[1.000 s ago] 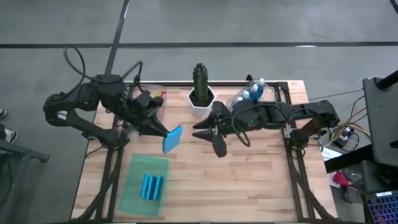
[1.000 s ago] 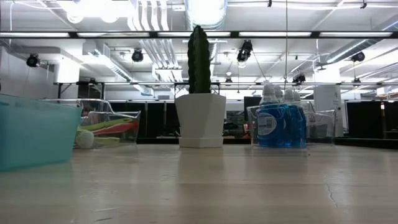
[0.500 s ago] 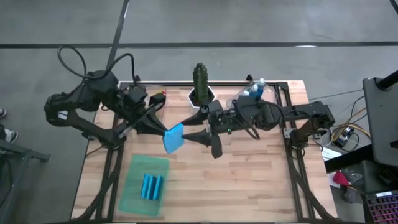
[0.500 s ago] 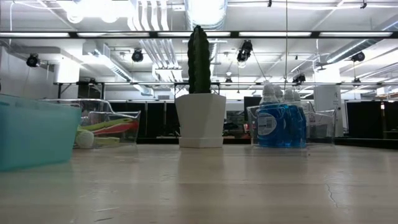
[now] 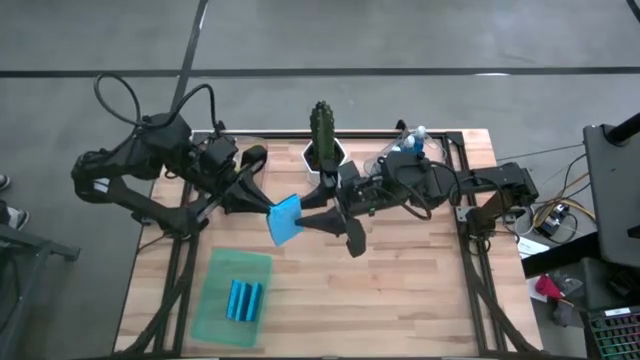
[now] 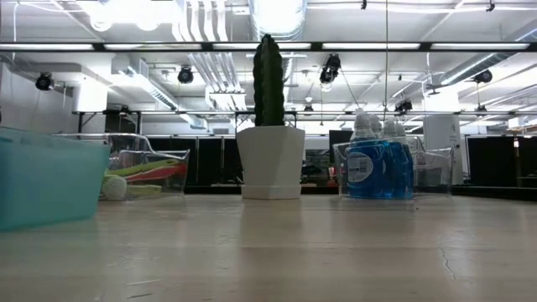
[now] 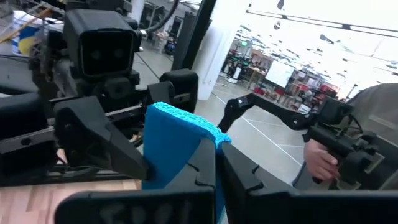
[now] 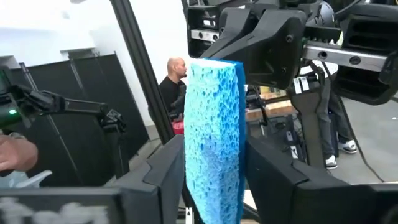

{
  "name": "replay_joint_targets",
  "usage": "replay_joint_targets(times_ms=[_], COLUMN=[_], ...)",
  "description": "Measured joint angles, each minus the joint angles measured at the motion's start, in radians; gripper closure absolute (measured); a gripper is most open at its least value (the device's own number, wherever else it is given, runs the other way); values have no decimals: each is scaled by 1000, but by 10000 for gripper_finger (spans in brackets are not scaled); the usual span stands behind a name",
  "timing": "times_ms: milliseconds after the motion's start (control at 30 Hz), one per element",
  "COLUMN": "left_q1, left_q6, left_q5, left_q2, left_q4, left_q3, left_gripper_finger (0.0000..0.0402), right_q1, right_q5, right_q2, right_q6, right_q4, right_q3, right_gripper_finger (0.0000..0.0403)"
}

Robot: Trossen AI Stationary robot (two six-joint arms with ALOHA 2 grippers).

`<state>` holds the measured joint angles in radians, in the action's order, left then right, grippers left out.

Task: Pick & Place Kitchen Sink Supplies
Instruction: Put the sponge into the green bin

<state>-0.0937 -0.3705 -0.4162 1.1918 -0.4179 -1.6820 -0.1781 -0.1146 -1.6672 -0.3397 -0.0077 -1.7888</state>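
A flat blue sponge [image 5: 285, 220] hangs in the air over the middle of the table, between my two arms. My left gripper [image 5: 270, 211] is shut on its left end. My right gripper [image 5: 303, 218] comes from the right and has the sponge [image 8: 214, 124] between its fingers. More blue sponges [image 5: 243, 299] lie in the green tray [image 5: 212, 315] at the near left. Blue bottles [image 6: 377, 166] stand in a clear bin [image 5: 432, 150] at the far right. Brushes [image 6: 147, 172] lie in a clear bin [image 5: 255, 170] at the far left. My left gripper pinches the sponge's left edge [image 7: 186, 149] between its two fingers, coming in level from the table's left. The sponge stands on edge, lifted clear of the table. My right gripper has its two fingers [image 8: 163, 174] still open on either side of the sponge, coming in level from the table's right. The sponge stands upright between them.
The cactus in its white pot [image 5: 322, 150] stands just behind the two grippers at the far middle. A person [image 8: 176, 78] stands in the room beyond the table. The near right half of the wooden table [image 5: 400, 290] is bare.
My right gripper has gone toward the table's left and tipped up toward level, reaching the sponge so that its fingers now flank it. My left gripper has kept hold of the sponge and stayed nearly in place; the sponge has turned a little.
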Motion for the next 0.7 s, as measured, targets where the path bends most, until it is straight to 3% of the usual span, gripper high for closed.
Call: replay_joint_targets(times_ms=[467,700], left_q1=[0,1], left_q6=[-13,-21], left_q5=[76,123], left_q2=[-1,-16], left_q4=[0,-4], left_q3=[0,0], left_gripper_finger=[387,344], right_q1=[1,1], right_q5=[-22,-22], right_q2=[1,4], right_q6=[7,9], right_q4=[-2,-1], right_q3=[5,5], right_gripper_finger=[374,388])
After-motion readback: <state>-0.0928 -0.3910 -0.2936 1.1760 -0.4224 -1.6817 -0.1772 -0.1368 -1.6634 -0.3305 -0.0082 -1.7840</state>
